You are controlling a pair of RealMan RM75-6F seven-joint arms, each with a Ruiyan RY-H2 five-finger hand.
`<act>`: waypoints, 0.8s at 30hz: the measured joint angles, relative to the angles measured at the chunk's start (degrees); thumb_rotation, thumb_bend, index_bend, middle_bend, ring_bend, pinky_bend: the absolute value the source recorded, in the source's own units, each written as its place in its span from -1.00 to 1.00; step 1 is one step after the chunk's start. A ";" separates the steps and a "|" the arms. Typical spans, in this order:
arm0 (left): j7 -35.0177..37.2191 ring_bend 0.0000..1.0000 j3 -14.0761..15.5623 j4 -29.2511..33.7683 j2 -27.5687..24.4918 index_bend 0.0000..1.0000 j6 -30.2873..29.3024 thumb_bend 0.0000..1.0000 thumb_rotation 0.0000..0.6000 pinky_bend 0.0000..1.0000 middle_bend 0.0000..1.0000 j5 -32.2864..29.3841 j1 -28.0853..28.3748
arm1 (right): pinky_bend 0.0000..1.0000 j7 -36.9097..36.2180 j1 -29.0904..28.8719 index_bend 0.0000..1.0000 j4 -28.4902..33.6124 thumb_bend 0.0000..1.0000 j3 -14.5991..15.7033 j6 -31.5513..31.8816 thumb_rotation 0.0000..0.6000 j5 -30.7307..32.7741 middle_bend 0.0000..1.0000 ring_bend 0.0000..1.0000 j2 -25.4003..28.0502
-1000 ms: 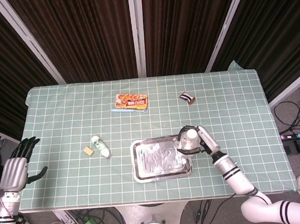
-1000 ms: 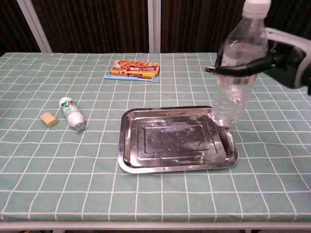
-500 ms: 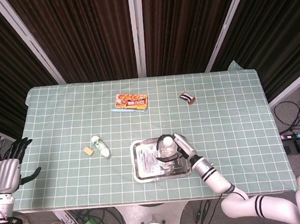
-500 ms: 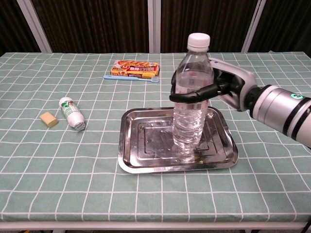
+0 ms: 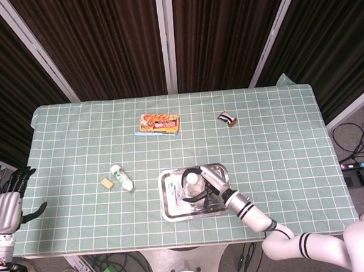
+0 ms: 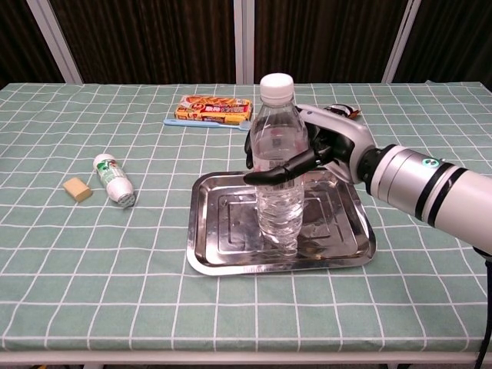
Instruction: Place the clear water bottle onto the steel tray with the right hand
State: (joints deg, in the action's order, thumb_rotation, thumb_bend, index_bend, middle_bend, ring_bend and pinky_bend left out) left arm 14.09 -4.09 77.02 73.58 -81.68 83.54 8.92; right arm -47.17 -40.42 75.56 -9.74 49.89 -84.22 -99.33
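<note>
The clear water bottle with a white cap stands upright in the middle of the steel tray, its base on the tray floor. My right hand reaches in from the right and grips the bottle around its upper half, thumb across the front. From the head view the bottle and right hand sit over the tray near the table's front edge. Off the table's left edge, my left hand hangs with fingers spread and nothing in it.
A small white bottle lies beside a yellow block left of the tray. An orange snack box with a blue toothbrush in front lies at the back. A dark wrapped item lies back right.
My right hand carried the bottle leftward and down, from above the tray's right edge to its middle, where the base now rests. My left hand drifted slightly left.
</note>
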 measured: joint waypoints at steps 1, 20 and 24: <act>0.00 -0.83 -0.02 0.00 0.03 -0.67 0.01 -0.49 1.00 -0.62 -0.64 0.06 0.05 | -0.71 -0.70 -0.17 -0.61 0.02 -1.00 0.33 -0.10 1.00 -0.44 -0.33 -0.80 0.33; -1.82 -0.83 0.15 1.99 -0.19 -0.67 -0.04 -0.49 1.00 -0.62 -0.64 0.86 0.40 | -1.00 1.24 -1.29 -1.00 9.12 -1.00 5.63 -3.60 1.00 -2.73 -0.96 -1.00 16.90; -2.26 -0.83 0.23 2.30 -0.15 -0.67 0.26 -0.49 1.00 -0.62 -0.64 0.58 0.39 | -1.00 10.23 -1.53 -1.00 14.01 -1.00 8.12 -7.96 1.00 -0.93 -0.96 -1.00 28.08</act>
State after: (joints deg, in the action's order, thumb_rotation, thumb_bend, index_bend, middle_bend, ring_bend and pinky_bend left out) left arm 11.82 -3.86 79.32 73.43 -81.43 84.12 9.31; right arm -36.94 -41.94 89.57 -1.62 41.93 -85.15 -71.24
